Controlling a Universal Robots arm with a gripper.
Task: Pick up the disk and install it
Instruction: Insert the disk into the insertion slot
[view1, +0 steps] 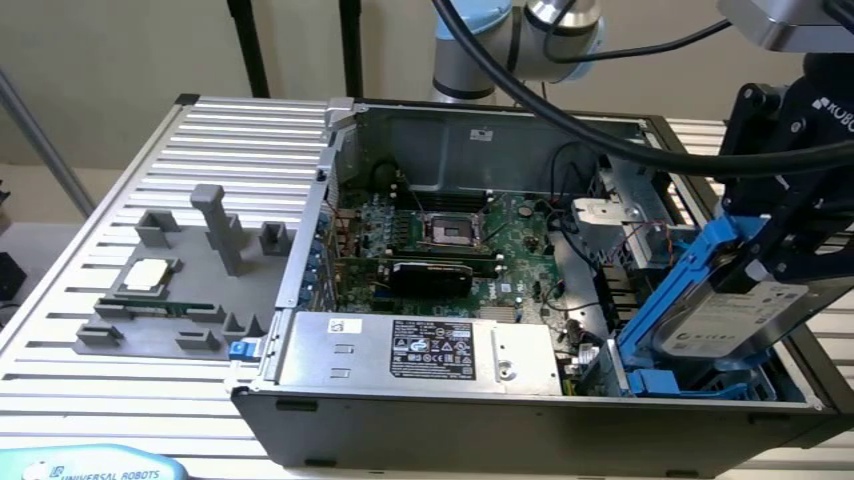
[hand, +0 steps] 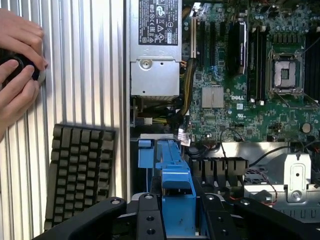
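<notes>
The disk (view1: 731, 318), a silver-gray drive with a white label in a bright blue carrier, hangs tilted at the exterior view's right. It sits over the blue drive bay (view1: 663, 382) in the front corner of the open computer case (view1: 534, 415). My gripper (view1: 771, 262) is shut on its upper part, black fingers on either side. In the wrist view the blue carrier (hand: 177, 197) stands between the black fingers (hand: 145, 217), pointing down into the case.
Inside the case lie the motherboard (view1: 454, 240) and the gray power-supply box (view1: 400, 350). On the slatted table (view1: 80, 380), a gray fixture (view1: 174, 300) holds a small silver CPU chip (view1: 147, 274). A keyboard (hand: 80, 175) and a person's hands (hand: 17, 75) are beside the case.
</notes>
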